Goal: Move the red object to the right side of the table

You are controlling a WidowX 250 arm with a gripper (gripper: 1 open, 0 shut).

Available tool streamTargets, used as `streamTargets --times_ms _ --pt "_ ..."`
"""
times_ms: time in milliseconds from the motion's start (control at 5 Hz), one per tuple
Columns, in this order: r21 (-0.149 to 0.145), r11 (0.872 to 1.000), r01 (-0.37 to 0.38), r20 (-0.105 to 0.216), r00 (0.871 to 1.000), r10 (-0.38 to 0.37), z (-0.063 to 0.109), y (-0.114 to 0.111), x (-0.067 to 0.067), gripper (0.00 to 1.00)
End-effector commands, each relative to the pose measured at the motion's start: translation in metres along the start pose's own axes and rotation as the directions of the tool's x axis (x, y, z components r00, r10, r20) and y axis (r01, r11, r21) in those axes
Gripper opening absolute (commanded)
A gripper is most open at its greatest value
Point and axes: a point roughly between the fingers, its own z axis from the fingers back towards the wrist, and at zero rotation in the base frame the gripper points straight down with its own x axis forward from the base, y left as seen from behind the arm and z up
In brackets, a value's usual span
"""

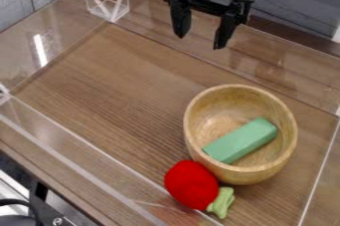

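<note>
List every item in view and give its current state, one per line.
gripper: open, empty, pointing down above the far part of the table, clear of all objects
red object: lying on the table near the front edge, leafy stub to its right, just in front of the bowl
wooden bowl: upright, holding the green block
green block: lying slanted inside the bowl
table: bare wood, enclosed by clear walls

Wood-grain table (119,86), clear acrylic walls (54,140), smooth wooden bowl (285,160).
</note>
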Motion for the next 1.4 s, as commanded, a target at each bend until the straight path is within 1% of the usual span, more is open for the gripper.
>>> streamTargets --times_ms 0,200,400,600,800,1000,1200 --pt "-0.017 0.999 -0.041 0.081 0.996 0.042 0.025 -0.008 0.001 1.00" --pt "-0.013 0.994 -0.112 0.084 0.990 0.113 0.020 -0.008 -0.006 1.00" --pt "-0.004 0.990 -0.142 0.082 0.986 0.142 0.015 -0.008 -0.009 1.00" --pt "-0.005 0.999 -0.039 0.087 0.995 0.040 0.006 -0.010 0.001 1.00" --pt "-0.003 1.000 0.015 0.094 0.995 -0.015 0.000 -0.011 0.009 1.00" --pt "-0.005 0.999 -0.033 0.107 0.994 0.033 0.016 -0.019 0.015 1.00" --pt "0.021 0.997 -0.071 0.096 0.993 0.068 0.021 -0.027 0.015 1.00"
